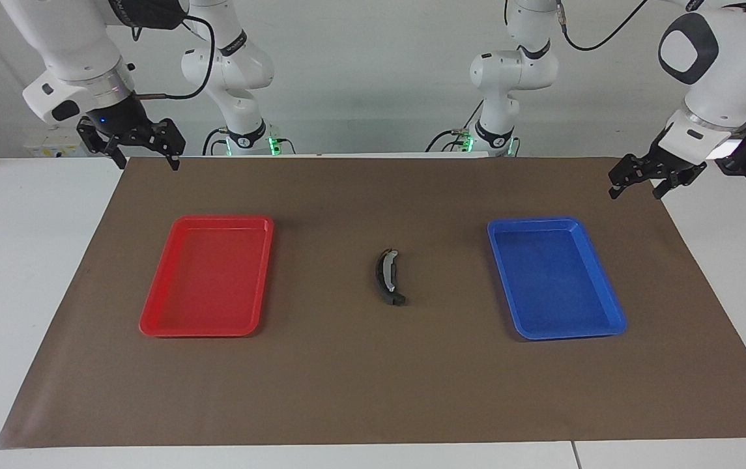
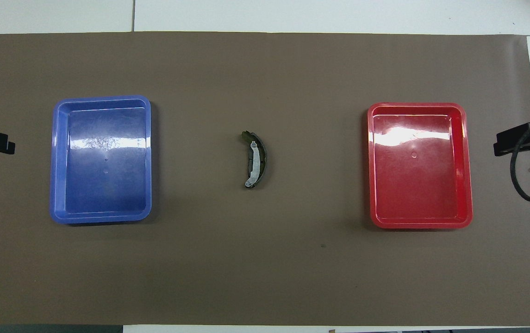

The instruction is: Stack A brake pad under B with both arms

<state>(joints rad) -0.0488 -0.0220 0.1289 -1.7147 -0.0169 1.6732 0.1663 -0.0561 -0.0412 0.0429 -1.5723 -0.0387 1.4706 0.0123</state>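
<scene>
**Pads stacked mid-table, both arms clear**

With both arms up at the table's ends, the curved pad (image 1: pixel 387 271) lies between the red tray (image 1: pixel 151 322) and blue tray (image 1: pixel 614 319), the small grey pad (image 1: pixel 395 299) peeking out beneath its end farther from the robots. The right gripper (image 1: pixel 144 159) and left gripper (image 1: pixel 636 187) hang spread and empty. The overlap looks partial (my reading), so any nudge could slide the curved pad off.

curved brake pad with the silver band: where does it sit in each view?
Facing view: B lies mid-mat, between the red tray and the blue tray, on top of the A brake pad.
Overhead view: B at the centre, trays swapped.
Shared landmark: the blue tray, at the left arm's end.
</scene>
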